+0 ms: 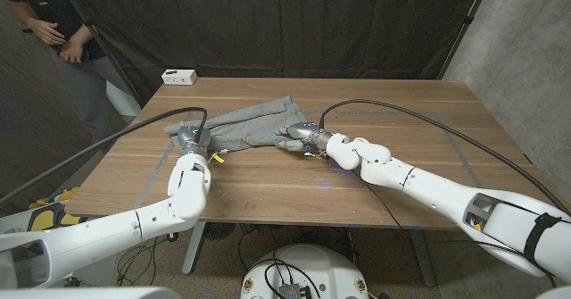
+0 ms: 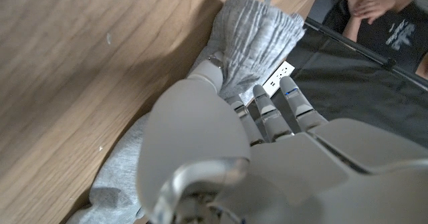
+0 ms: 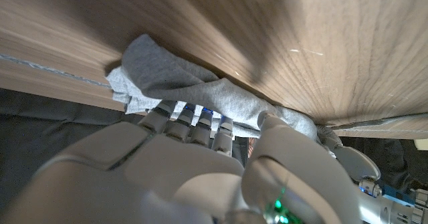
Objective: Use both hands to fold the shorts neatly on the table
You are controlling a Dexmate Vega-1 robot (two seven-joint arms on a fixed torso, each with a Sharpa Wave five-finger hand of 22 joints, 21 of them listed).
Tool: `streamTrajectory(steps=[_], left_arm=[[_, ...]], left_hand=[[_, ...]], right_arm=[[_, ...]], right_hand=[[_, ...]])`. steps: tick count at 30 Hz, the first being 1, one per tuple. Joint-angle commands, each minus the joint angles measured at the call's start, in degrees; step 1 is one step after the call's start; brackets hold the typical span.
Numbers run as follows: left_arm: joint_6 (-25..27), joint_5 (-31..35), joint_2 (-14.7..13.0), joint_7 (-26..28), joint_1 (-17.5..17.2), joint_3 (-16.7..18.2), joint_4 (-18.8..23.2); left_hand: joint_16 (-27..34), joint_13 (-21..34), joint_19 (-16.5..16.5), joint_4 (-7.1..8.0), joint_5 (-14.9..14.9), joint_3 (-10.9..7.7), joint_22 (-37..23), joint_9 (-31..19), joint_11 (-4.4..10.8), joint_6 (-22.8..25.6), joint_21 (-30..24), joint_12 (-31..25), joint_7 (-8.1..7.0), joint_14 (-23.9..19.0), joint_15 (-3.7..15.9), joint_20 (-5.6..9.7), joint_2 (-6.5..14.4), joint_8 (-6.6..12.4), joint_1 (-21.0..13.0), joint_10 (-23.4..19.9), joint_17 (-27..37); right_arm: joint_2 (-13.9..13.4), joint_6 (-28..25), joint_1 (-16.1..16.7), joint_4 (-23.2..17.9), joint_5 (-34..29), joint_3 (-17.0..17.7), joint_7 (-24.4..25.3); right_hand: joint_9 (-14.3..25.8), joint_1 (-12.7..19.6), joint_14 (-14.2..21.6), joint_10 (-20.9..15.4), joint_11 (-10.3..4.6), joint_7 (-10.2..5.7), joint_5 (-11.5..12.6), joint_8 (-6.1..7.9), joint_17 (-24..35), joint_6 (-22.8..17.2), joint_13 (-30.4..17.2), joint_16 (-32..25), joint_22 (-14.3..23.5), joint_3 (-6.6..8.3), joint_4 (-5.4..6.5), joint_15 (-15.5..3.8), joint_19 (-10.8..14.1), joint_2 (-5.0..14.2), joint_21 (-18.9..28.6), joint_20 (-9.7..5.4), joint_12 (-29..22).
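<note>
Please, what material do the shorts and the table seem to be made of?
Shorts: likely a soft knit jersey, heathered grey and matte; it bunches into loose folds, with a gathered, ribbed band.
Table: wood or wood veneer, brown with long grain lines and a smooth, faintly glossy finish.

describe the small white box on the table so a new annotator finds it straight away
Start at the wooden table and go to its far edge, toward the robot's left corner, before the black curtain. The small white box sits there alone, apart from the grey shorts; it is the table's only white, hard-edged thing.
</note>
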State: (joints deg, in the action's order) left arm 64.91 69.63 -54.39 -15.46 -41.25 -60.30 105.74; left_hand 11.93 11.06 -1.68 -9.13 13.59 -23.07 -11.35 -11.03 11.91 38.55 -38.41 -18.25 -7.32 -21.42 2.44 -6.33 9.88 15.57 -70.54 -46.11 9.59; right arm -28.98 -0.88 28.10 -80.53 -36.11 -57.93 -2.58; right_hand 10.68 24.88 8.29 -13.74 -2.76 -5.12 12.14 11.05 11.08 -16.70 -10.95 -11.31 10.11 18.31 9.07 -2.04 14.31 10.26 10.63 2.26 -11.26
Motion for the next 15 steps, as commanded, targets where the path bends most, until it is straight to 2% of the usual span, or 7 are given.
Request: streamTrajectory(steps=[1, 7, 11, 15], left_arm=[[-6.7, 11.6, 4.0, 1.9, -3.6, 4.8, -7.1], [-11.0, 16.3, 4.0, 0.3, -4.9, 7.1, -8.0], [-14.2, 18.6, 2.9, 1.1, -6.3, 9.0, -7.4], [-18.0, 21.1, 0.8, 2.7, -7.7, 10.7, -6.2]], left_hand=[[-0.1, 0.5, -1.3, 0.51, 0.4, -2.38, -0.3, -0.5, 0.54, 7.5, -1.4, -0.7, -0.52, -3.2, 6.99, 0.97, 0.5, 1.33, -0.1, -5.0, 0.0], [-0.7, 1.4, -1.3, 0.7, 0.0, -3.97, -0.3, -0.9, 0.47, 14.7, -2.3, -0.4, -2.67, -5.0, 7.8, 1.42, 0.2, 3.24, 0.8, -6.8, 0.0], [-0.5, 1.9, -1.7, 1.06, -0.2, -4.64, -0.3, -1.2, 0.38, 17.3, -2.8, -0.4, -2.46, -6.0, 8.44, 1.93, 0.4, 4.34, 1.4, -7.8, 0.1], [0.1, 2.5, -2.1, 1.45, -0.5, -5.18, -0.2, -1.5, 0.33, 18.5, -3.2, -0.4, -3.13, -7.9, 9.05, 2.21, 0.6, 5.13, 1.9, -8.4, 0.4]], right_arm=[[-0.9, -0.5, 0.1, -1.1, -0.7, 0.1, -1.0], [-0.9, -0.6, 0.1, -1.1, -0.7, 0.2, -1.5], [-0.9, -0.3, -0.3, -1.0, -1.2, -0.2, -2.1], [-0.8, -0.2, -0.6, -0.8, -2.0, -0.6, -2.4]], right_hand=[[0.1, -0.6, 0.5, -0.6, 0.17, 0.04, -0.1, 0.58, 0.2, -0.8, -0.1, -0.3, 0.0, 0.29, 0.36, -2.47, -0.1, 0.0, 0.3, -0.14, -0.4], [0.1, -0.9, 0.6, -0.7, 0.16, 0.05, -0.1, 0.57, 0.3, -0.9, -0.1, -0.3, 0.0, 0.34, 0.42, -2.5, -0.2, 0.04, 0.3, -0.16, -0.4], [0.1, -1.0, 0.6, -0.8, 0.2, 0.08, -0.1, 0.56, 0.2, -1.0, -0.1, -0.3, 0.0, 0.38, 0.42, -2.48, -0.2, 0.04, 0.4, -0.18, -0.4], [0.1, -1.1, 0.6, -0.8, 0.18, 0.09, 0.0, 0.57, 0.2, -1.1, -0.1, -0.3, 0.0, 0.43, 0.4, -2.5, -0.1, 0.04, 0.4, -0.24, -0.4]])
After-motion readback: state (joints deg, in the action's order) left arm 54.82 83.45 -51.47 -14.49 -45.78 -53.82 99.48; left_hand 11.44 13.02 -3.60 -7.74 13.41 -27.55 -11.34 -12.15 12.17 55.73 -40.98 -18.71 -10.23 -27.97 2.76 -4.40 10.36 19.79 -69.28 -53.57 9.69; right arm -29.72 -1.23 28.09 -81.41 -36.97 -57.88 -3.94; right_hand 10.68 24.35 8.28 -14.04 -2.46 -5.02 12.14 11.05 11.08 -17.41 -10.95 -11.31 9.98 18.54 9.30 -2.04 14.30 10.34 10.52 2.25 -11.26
